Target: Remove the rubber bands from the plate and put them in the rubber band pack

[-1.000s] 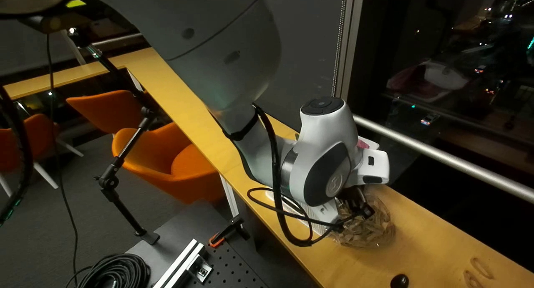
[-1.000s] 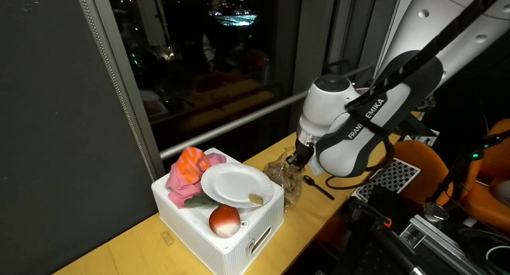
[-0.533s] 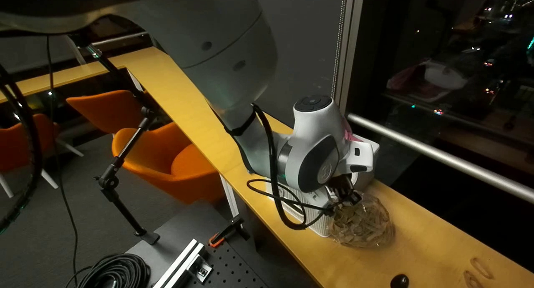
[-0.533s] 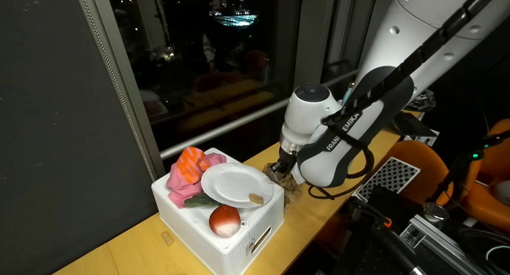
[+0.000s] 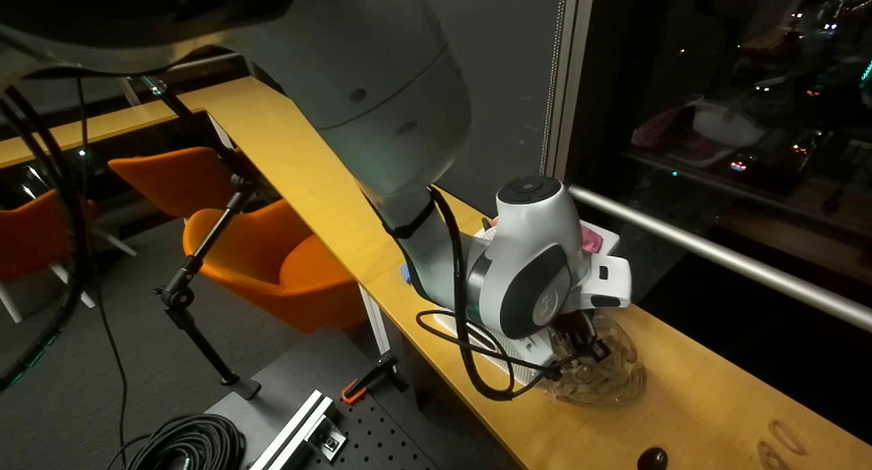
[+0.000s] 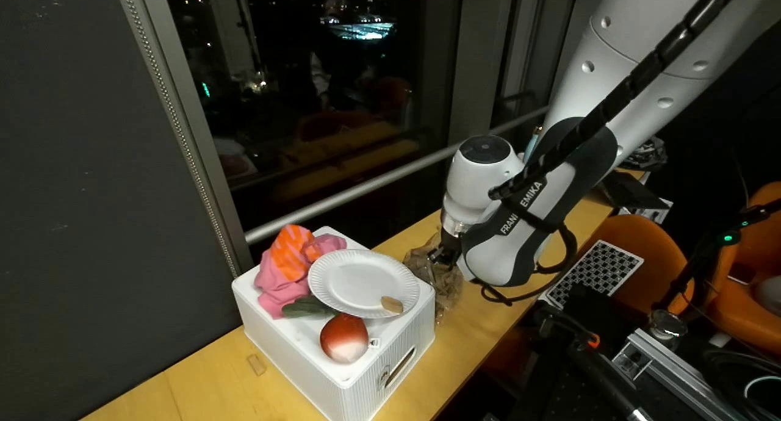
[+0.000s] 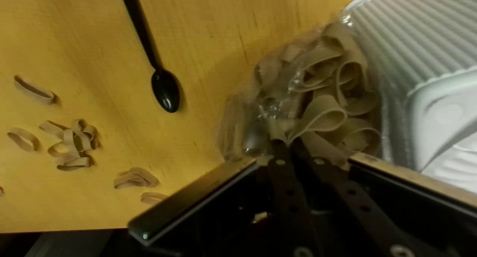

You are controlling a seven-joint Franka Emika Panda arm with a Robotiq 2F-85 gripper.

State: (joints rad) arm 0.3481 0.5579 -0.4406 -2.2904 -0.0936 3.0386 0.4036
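Observation:
My gripper [image 7: 287,142] is shut on a tan rubber band [image 7: 328,115], whose loop sticks out past the fingertips. It hovers over or at the rubber band pack [image 7: 316,69], a clear bag stuffed with tan-brown bands; contact cannot be told. In both exterior views the gripper [image 5: 598,351] [image 6: 434,256] is at the pack [image 5: 606,381] [image 6: 450,290], partly covering it. The white plate [image 6: 360,277] rests on the white tub. One tan rubber band [image 6: 392,304] lies near the plate's edge. Part of the plate shows in the wrist view [image 7: 458,167].
The white tub [image 6: 293,354] stands against the pack and also holds a pink-orange cloth [image 6: 284,287], a dark green object [image 6: 308,307] and a red-white ball [image 6: 343,338]. A black spoon [image 7: 165,87] and several loose bands [image 7: 76,143] lie on the table. A rail [image 6: 366,189] runs along the window.
The gripper has moved slightly toward the tub, then part of the way back over the pack. The arm now hides the spoon in an exterior view. The plate and its band have not moved.

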